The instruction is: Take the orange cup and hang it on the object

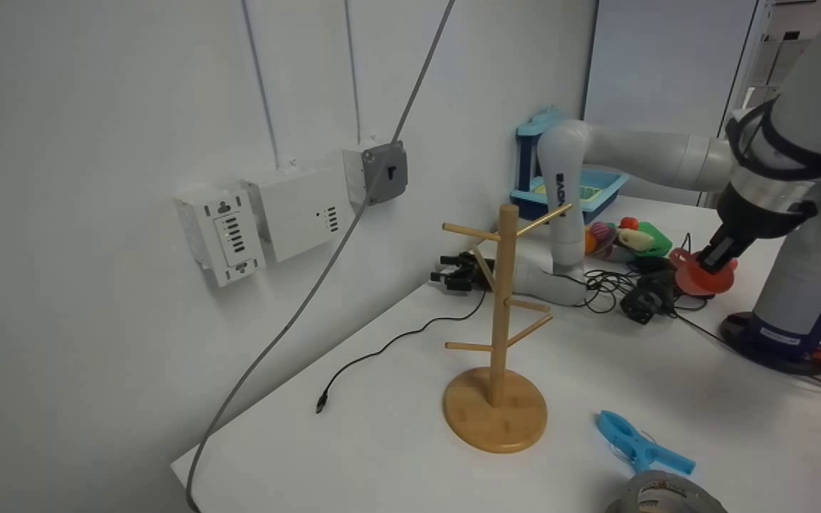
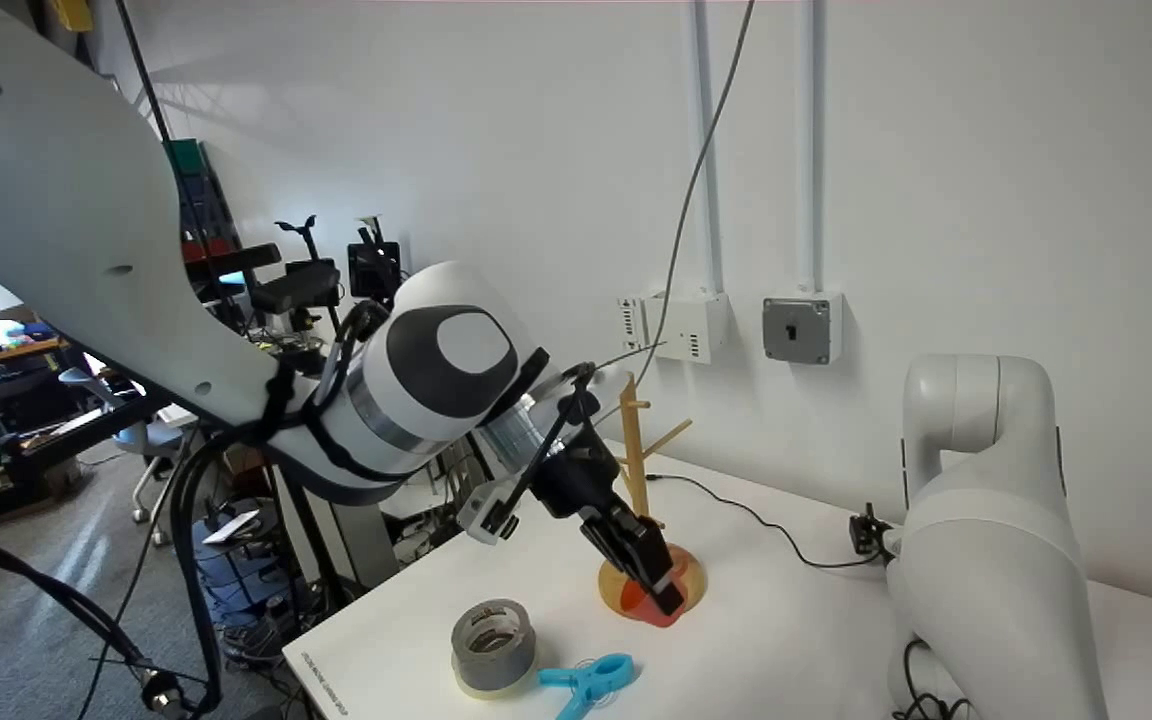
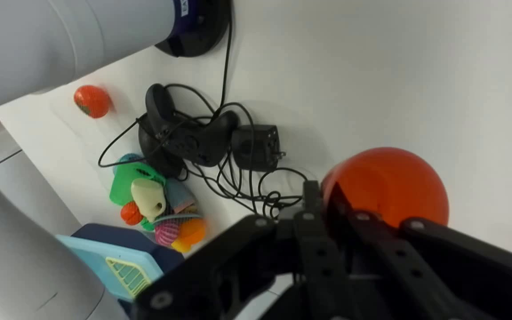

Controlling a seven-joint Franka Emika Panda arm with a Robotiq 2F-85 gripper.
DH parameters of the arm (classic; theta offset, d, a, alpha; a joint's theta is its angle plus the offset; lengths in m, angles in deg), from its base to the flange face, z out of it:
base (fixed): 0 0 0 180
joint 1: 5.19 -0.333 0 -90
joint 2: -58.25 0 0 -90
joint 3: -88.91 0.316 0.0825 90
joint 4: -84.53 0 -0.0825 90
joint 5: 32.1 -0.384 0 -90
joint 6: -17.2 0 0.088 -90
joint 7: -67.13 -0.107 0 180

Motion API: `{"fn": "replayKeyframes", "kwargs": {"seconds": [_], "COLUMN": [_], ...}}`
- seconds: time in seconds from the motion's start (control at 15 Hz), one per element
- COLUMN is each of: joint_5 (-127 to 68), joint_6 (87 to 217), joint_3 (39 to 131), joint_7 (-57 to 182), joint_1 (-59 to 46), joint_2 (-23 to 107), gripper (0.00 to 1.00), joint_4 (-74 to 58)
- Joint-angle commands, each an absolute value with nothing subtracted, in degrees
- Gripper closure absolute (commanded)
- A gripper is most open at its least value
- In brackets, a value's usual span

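Carrying stage, by the look of it: the grasp seems made and the hanging not yet begun. The gripper [image 3: 325,195] has its jaws nearly together on the wall of the cup [image 3: 394,186], one apparently inside the mouth and one outside. The cup appears raised off the surface [image 1: 382,442]; in an exterior view it lies well apart from the stand [image 1: 502,299]. In an exterior view it also overlaps the stand's base [image 2: 613,588], most likely along the line of sight only.

The next move calls for bringing the cup across to the stand, level with a chosen peg [image 1: 530,332], then turning it so that what looks like a handle [image 1: 675,255], or else the mouth, can pass over the peg's tip. Several pegs slope upward, so a slight lowering after threading should seat it. A hold on only one side of the wall may let the cup swivel if it knocks the wood.

Cup: smooth orange-red plastic, seemingly thin and a little translucent, its round mouth facing the wrist view. Stand: pale wood, with a flat disc base, a plain upright pole [image 1: 502,328] and slender rod-like pegs at differing heights. Surface: white and smooth. Near the stand lie a clamp [image 1: 640,450] of bright blue plastic and grey tape [image 2: 498,664] in a squat roll.
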State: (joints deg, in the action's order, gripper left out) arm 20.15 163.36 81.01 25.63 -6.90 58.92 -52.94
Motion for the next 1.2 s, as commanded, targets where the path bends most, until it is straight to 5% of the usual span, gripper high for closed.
{"fn": "replayKeyframes", "kwargs": {"seconds": [0.0, 1.13], "joint_5": [22.5, 16.98], "joint_6": [165.61, 179.03], "joint_3": [82.3, 82.16], "joint_7": [30.53, 52.98], "joint_1": [-4.13, -5.95], "joint_2": [62.32, 66.48], "gripper": [0.98, 0.98], "joint_4": [-53.3, -51.78]}}
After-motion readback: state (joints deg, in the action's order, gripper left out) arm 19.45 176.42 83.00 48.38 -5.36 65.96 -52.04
